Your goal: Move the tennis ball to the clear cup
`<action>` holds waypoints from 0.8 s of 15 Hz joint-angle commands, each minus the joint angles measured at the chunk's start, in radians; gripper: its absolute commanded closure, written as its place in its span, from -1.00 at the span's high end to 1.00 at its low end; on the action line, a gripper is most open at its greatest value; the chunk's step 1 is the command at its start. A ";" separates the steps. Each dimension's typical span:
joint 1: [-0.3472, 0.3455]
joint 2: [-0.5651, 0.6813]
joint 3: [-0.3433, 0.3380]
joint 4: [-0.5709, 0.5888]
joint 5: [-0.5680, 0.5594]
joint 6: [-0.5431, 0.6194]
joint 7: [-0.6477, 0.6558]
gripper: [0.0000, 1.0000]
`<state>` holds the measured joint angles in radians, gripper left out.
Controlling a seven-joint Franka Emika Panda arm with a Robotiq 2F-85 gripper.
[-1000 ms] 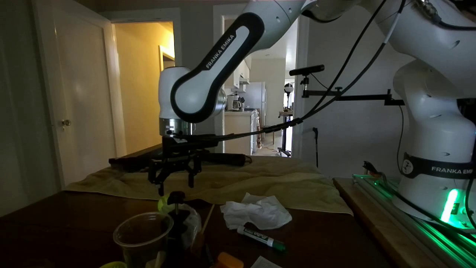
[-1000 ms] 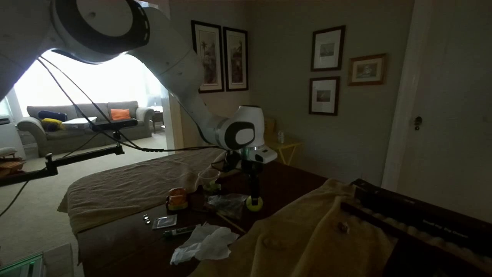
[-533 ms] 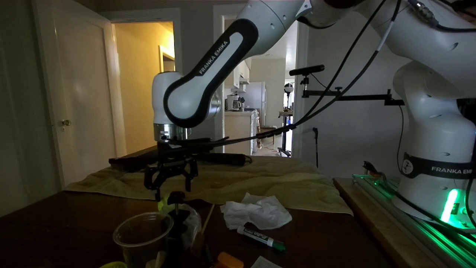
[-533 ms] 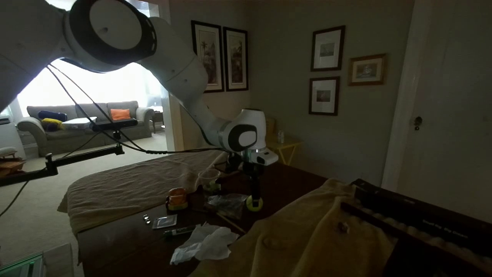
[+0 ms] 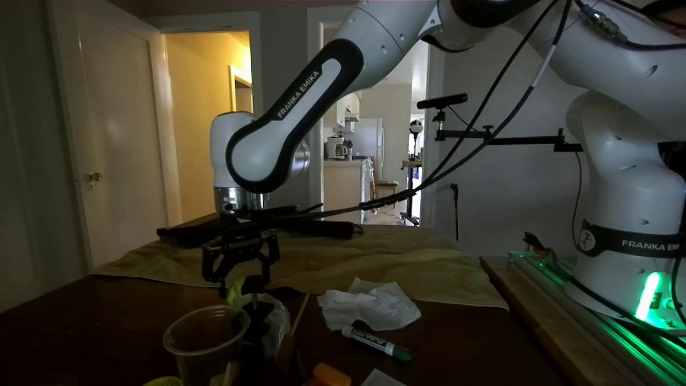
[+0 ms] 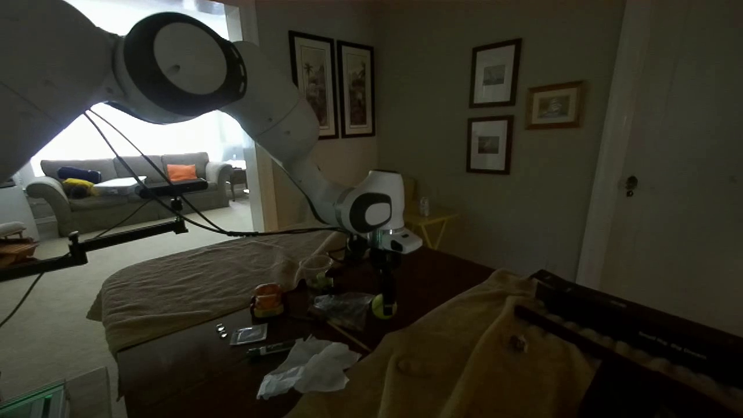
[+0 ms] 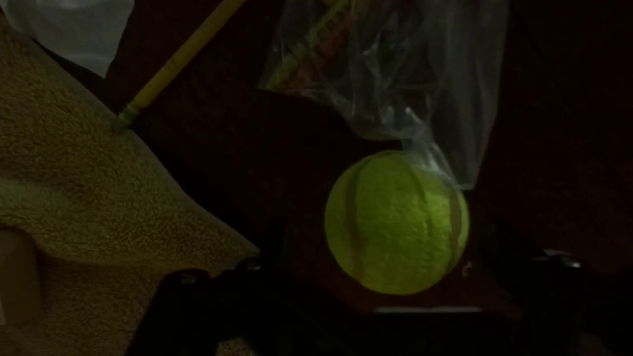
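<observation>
The tennis ball (image 7: pixel 395 222), yellow-green with a dull seam, lies on the dark table. In the wrist view it sits between my gripper's two dark fingers, with a gap on each side. My gripper (image 5: pixel 244 287) is open and low over the ball. In an exterior view the ball (image 5: pixel 235 298) is partly hidden behind a finger and a black knob. In an exterior view one finger of the gripper (image 6: pixel 388 305) stands in front of the ball (image 6: pixel 378 309). The clear cup (image 5: pixel 206 353) stands upright nearer that camera; it also shows in an exterior view (image 6: pixel 316 268) and is outside the wrist view.
A plastic bag (image 7: pixel 435 74) touches the ball's top edge in the wrist view. A black knob (image 5: pixel 255 284) on a post stands between cup and ball. Near are a yellow stick (image 7: pixel 183 54), tan towel (image 7: pixel 99 198), crumpled tissue (image 5: pixel 370 308), marker (image 5: pixel 375 342) and orange item (image 6: pixel 268 299).
My gripper has moved down, and a little to the left in an exterior view, until its fingers flank the ball. The fingers stay apart. The ball and the cup have not visibly moved.
</observation>
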<state>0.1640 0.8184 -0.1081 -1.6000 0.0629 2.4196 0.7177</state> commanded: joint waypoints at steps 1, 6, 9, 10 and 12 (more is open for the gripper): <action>0.014 0.044 -0.008 0.068 -0.001 -0.036 0.032 0.88; 0.023 0.058 -0.007 0.081 0.000 -0.034 0.035 0.00; 0.026 0.053 -0.009 0.083 -0.001 -0.036 0.038 -0.17; 0.027 0.049 -0.010 0.081 -0.002 -0.034 0.040 -0.17; 0.027 0.030 -0.015 0.067 -0.004 -0.029 0.041 -0.17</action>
<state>0.1785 0.8556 -0.1082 -1.5526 0.0629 2.4134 0.7273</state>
